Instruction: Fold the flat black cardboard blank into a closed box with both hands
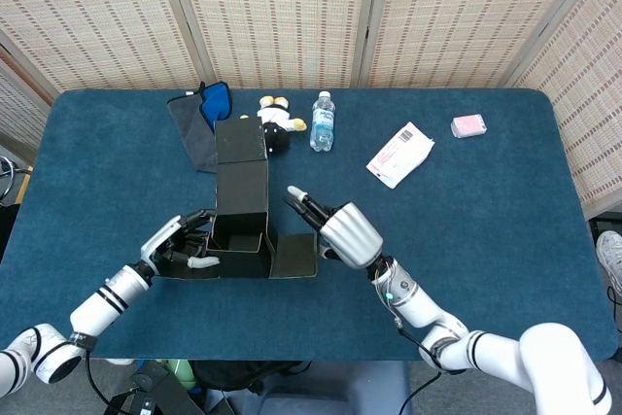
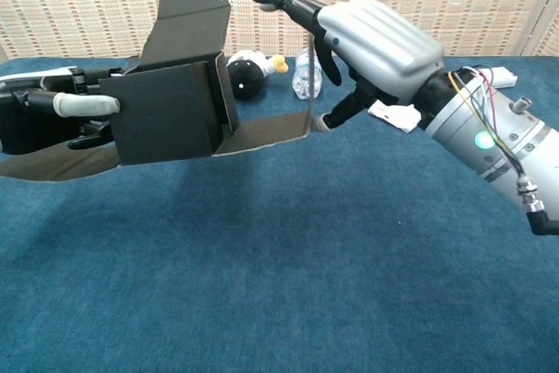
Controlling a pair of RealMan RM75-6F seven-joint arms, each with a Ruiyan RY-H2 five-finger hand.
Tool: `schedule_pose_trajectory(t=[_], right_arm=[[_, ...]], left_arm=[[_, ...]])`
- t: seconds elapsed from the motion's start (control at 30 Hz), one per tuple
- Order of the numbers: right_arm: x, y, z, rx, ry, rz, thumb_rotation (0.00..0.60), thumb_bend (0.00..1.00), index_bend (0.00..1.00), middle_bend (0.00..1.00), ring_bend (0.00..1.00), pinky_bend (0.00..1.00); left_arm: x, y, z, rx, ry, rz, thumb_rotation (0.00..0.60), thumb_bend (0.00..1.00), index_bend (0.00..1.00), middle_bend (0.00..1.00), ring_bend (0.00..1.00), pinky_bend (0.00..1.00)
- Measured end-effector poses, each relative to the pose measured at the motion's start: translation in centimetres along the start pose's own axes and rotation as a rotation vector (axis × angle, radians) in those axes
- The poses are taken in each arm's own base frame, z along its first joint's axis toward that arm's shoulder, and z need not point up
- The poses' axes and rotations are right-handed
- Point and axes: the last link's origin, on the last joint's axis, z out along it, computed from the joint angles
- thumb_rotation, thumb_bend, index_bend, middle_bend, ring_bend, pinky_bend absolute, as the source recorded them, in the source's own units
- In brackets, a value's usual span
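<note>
Half-folded black cardboard blank [image 1: 241,213] at frame centre-left.
Gripped by left hand [image 1: 180,245]; right hand [image 1: 338,230] spread, touching side flap [image 2: 275,130].

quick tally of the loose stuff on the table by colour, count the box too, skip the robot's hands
black: 1, the half-folded black cardboard box
dark grey and blue: 1, cloth pouch
black, white and yellow: 1, plush toy
clear: 1, plastic water bottle
white: 1, paper packet
pink: 1, small case
total: 6
</note>
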Motion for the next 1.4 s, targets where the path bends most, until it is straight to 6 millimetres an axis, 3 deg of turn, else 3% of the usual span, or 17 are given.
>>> schedule_pose_trajectory(t=[0.43,0.77,1.03,1.4], right_arm=[[0.0,-1.3,1.8,0.028,0.07,0.029,0.6,0.0,0.0,0.08,0.7,1.0],[-0.3,-2.4,3.0,0.072,0.052,0.019,0.6,0.0,0.0,0.08,0.7,1.0],[-1.3,-3.1,3.7,0.112,0.014,0.0,0.6,0.0,0.0,0.08,0.7,1.0],[-3.7,-2.9,3.6,0.138,-0.069,-0.029,0.6,0.0,0.0,0.09,0.7,1.0]], left_arm=[[0.1,0.1,0.0,0.009,-0.011,0.06,0.6,0.1,0.27,0.31,0.66,0.85],[-0.9,-0.6,0.5,0.023,-0.042,0.169,0.6,0.09,0.27,0.31,0.66,0.85],[-1.5,-1.1,1.2,0.018,-0.049,0.206,0.6,0.1,0.27,0.31,0.66,0.85],[-1.7,-3.4,2.0,0.025,-0.023,0.27,0.6,0.1,0.27,0.31,0.66,0.85]])
